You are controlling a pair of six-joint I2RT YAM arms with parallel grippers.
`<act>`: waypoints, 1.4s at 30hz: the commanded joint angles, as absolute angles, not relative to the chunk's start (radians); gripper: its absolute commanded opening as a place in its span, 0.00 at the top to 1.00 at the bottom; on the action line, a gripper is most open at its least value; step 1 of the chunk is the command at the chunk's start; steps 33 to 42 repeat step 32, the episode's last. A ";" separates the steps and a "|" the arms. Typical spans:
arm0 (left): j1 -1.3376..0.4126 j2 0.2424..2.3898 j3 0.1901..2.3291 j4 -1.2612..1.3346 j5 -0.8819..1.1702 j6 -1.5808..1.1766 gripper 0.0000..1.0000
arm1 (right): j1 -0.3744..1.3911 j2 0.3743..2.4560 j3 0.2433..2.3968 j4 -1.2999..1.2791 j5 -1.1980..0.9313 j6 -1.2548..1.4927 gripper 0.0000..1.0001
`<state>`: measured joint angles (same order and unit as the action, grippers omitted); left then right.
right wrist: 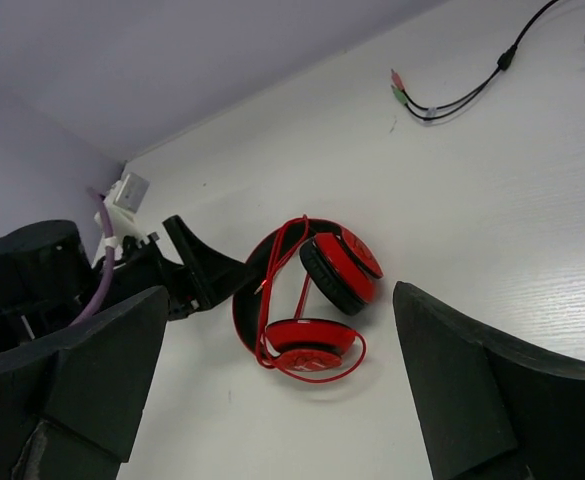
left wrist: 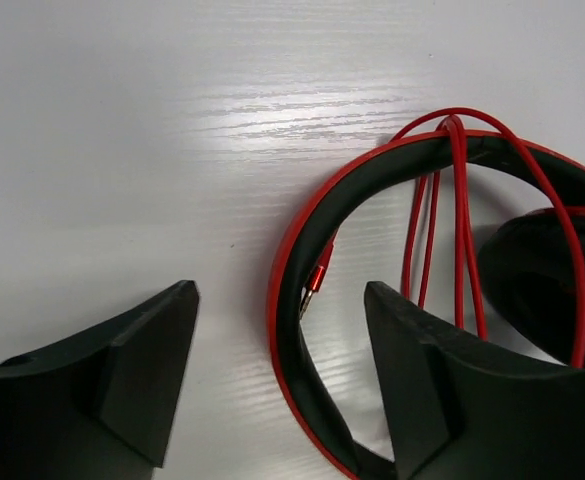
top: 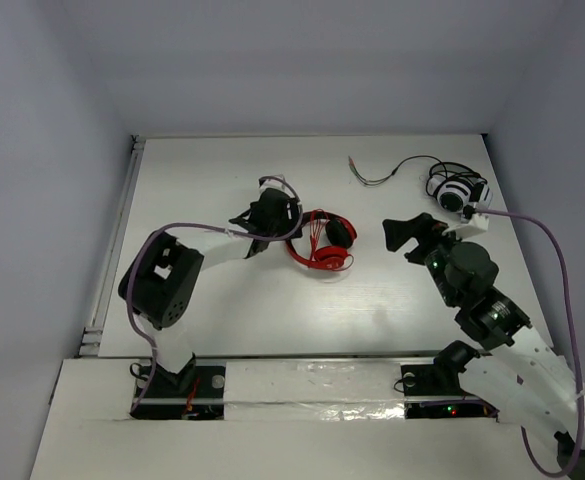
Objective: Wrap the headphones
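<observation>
Mid-table, both grippers are spread and empty: the left gripper (left wrist: 280, 295) straddles the headband (left wrist: 307, 212), and the right gripper (top: 397, 240) stands apart. The headphones (top: 324, 258) lie flat between them. The cable (left wrist: 462, 220) seems mostly looped over the band, and its plug (left wrist: 317, 278) rests inside the band. The arch points left with the cups right, so the long axis runs roughly crosswise.

I see my red headphones (top: 321, 243) lying flat on the white desk (top: 252, 300), just right of the top view's centre. The headband (left wrist: 282, 320), red outside and black inside, bows toward the left. Both round ear cups (right wrist: 347, 262) are folded in beside it. The thin red cable (left wrist: 459, 220) hangs in loops over the band, and its metallic red plug (left wrist: 316, 280) lies inside the arc.
</observation>
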<state>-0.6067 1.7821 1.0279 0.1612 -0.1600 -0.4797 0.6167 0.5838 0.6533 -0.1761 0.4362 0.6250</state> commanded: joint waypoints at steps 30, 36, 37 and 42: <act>-0.601 0.778 0.951 -0.020 -0.157 -0.390 0.01 | 0.618 0.528 1.009 -0.391 0.368 0.528 0.00; -0.601 0.759 0.954 -0.034 -0.156 -0.399 0.01 | 0.618 0.534 1.046 -0.417 0.338 0.525 0.00; -0.601 0.759 0.954 -0.034 -0.156 -0.399 0.01 | 0.618 0.534 1.046 -0.417 0.338 0.525 0.00; -0.601 0.759 0.954 -0.034 -0.156 -0.399 0.01 | 0.618 0.534 1.046 -0.417 0.338 0.525 0.00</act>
